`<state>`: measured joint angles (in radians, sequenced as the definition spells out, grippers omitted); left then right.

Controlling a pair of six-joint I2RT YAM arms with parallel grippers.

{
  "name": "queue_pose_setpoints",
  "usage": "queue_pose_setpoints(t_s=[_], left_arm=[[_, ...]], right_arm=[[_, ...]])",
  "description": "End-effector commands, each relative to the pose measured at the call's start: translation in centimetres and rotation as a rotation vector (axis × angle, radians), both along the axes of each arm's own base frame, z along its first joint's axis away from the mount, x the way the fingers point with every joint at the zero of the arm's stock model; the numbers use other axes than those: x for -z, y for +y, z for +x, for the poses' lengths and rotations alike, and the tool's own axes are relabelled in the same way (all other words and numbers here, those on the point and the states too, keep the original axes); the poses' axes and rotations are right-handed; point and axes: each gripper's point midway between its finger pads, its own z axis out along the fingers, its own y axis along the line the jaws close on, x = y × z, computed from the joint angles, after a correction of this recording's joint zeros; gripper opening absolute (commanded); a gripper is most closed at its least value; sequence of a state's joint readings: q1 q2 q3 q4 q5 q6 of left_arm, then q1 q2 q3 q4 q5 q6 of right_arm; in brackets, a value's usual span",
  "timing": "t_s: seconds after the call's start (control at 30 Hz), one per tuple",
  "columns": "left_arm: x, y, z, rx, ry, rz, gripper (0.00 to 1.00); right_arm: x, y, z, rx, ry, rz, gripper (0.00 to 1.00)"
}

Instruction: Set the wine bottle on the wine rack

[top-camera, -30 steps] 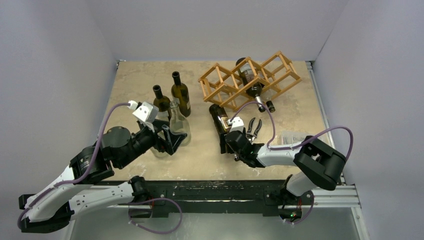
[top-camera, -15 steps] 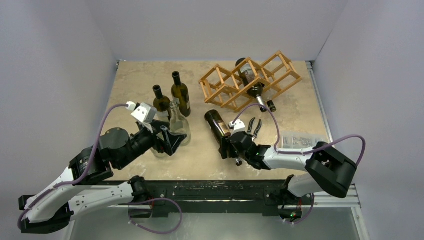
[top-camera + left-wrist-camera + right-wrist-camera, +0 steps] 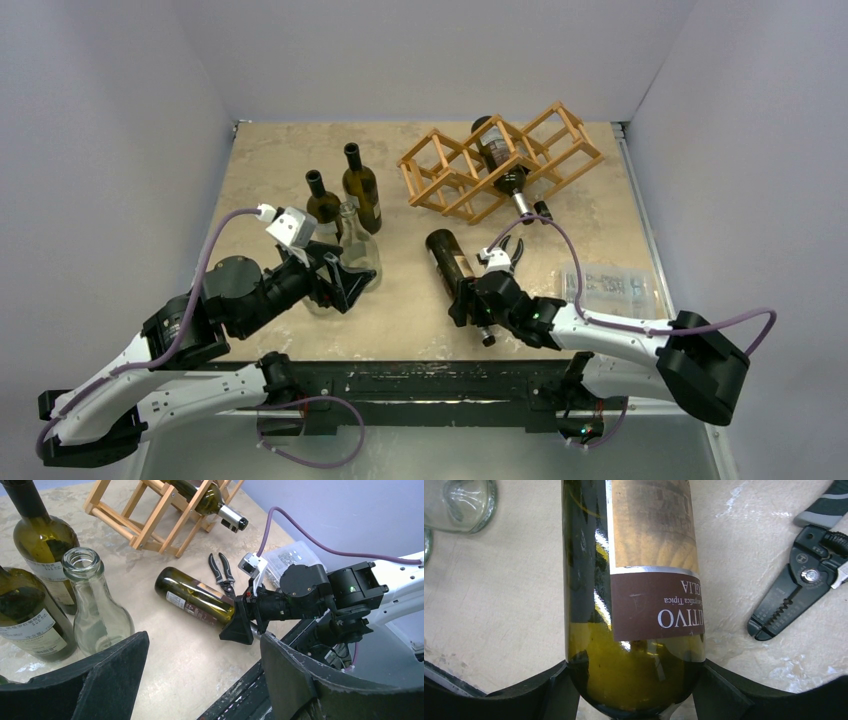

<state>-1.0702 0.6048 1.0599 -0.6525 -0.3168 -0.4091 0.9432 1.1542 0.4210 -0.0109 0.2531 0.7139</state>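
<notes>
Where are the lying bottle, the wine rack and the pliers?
lying bottle [image 3: 651, 605], right wrist view, on its brown label
wine rack [image 3: 155, 520], left wrist view, on a slanted wooden bar
pliers [image 3: 796, 587], right wrist view, near the pivot

Left arm [image 3: 240, 290] bent, jaws wide — right jaws clamped.

A beige, stone-patterned counter [image 3: 270, 160] stands boxed in by plain, pale grey-lavender walls [image 3: 430, 50] on the far, left and right sides. A black rail [image 3: 420, 385] runs along its near edge. Soft, even light.
</notes>
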Motion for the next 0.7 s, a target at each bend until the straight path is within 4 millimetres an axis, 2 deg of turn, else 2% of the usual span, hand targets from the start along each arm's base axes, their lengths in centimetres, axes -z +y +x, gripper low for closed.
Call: queue_pose_setpoints(t_s=[0.0,0.4,0.47,0.67], left_arm=[[-1.2,-0.3,-0.2,0.014,-0.02,-0.04,0.81],[-1.1,-0.4,-0.1,0.014,-0.023,-0.042,0.81],[-1.2,-0.4,-0.1,0.014,-0.025,-0.044,0.81],[-1.3,-0.6,0.0,0.019,-0.027,-0.045,0.82]], right_arm=[[-1.4,-0.8,1.0,0.101,-0.04,0.021,0.0],[-3.0,-2.4,1.1,0.178,-0.081,0.059,0.0],[-3.4,-2.2,0.9,0.167,-0.08,0.093,0.0],[-5.5,-2.9,2.4,0.215,-0.181,0.101,0.0]])
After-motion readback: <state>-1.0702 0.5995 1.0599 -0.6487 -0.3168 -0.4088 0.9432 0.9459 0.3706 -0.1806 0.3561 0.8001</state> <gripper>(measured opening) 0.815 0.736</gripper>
